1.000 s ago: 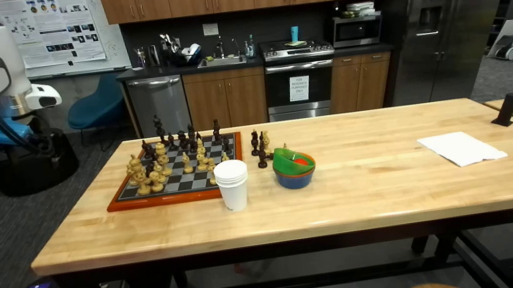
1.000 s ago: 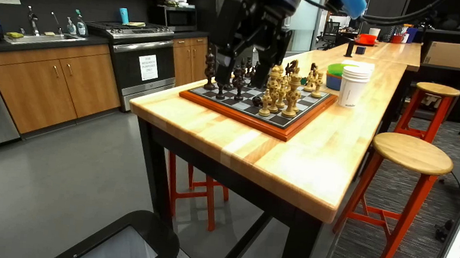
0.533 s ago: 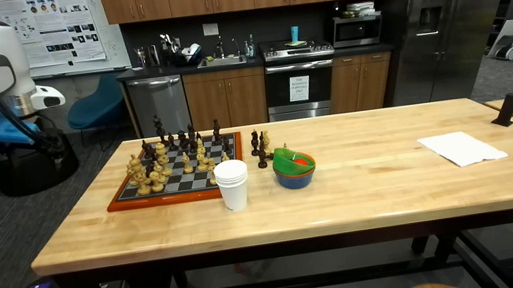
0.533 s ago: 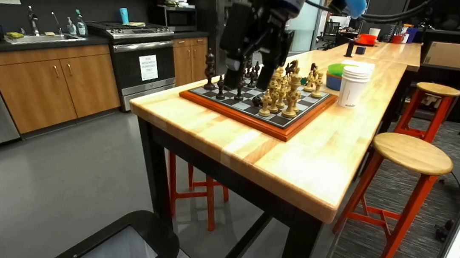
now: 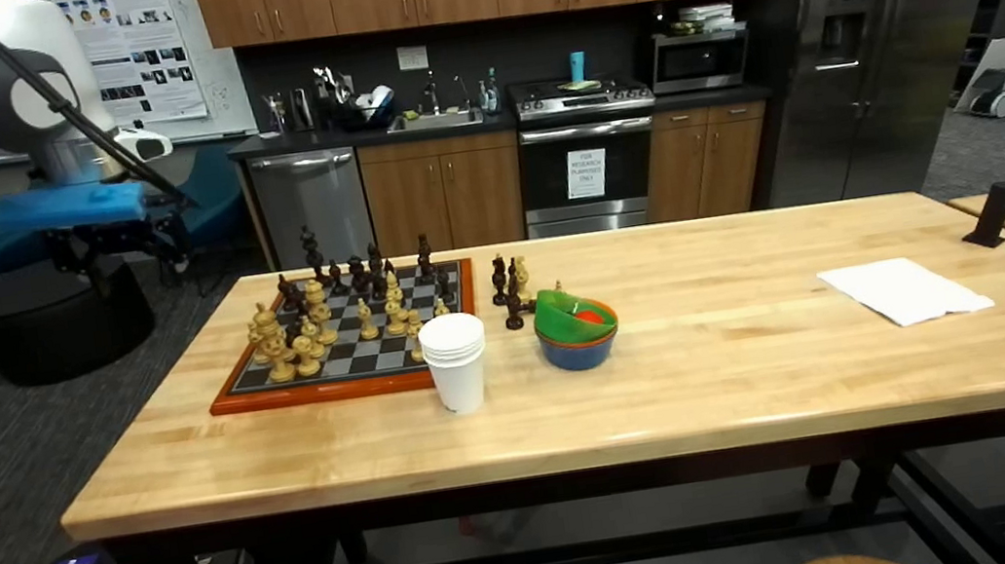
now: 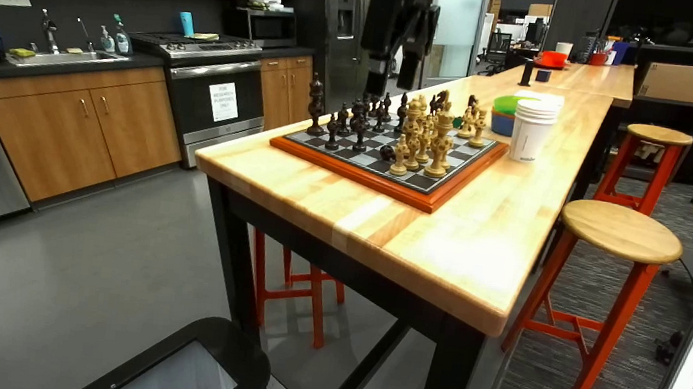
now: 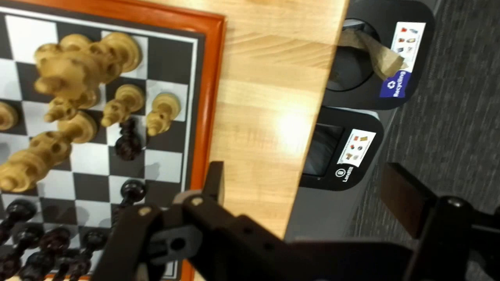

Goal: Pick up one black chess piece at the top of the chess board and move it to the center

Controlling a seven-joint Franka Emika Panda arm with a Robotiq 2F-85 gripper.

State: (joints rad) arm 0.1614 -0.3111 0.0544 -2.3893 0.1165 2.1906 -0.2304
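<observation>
The chess board (image 5: 331,392) lies on the wooden table; it also shows in an exterior view (image 6: 349,169) and the wrist view (image 7: 209,101). Several black chess pieces stand along its far side, one of them tall (image 5: 311,252); they also show in an exterior view (image 6: 315,104) and at lower left in the wrist view (image 7: 50,242). One black piece (image 7: 129,142) seems to lie on its side among light pieces (image 7: 121,103). My gripper (image 7: 310,187) is open and empty. It is raised above board height (image 6: 392,82), off the board's left side in an exterior view (image 5: 135,255).
White stacked cups (image 5: 457,367) stand at the board's front right corner. Stacked bowls (image 5: 579,350) and several loose pieces (image 5: 513,305) are right of the board. Bins (image 7: 375,58) stand on the floor beyond the table's edge (image 7: 312,132). A white paper (image 5: 902,290) lies further right.
My gripper has risen and the arm has moved right toward the board in an exterior view. It has stayed open. The chess pieces and board have not moved.
</observation>
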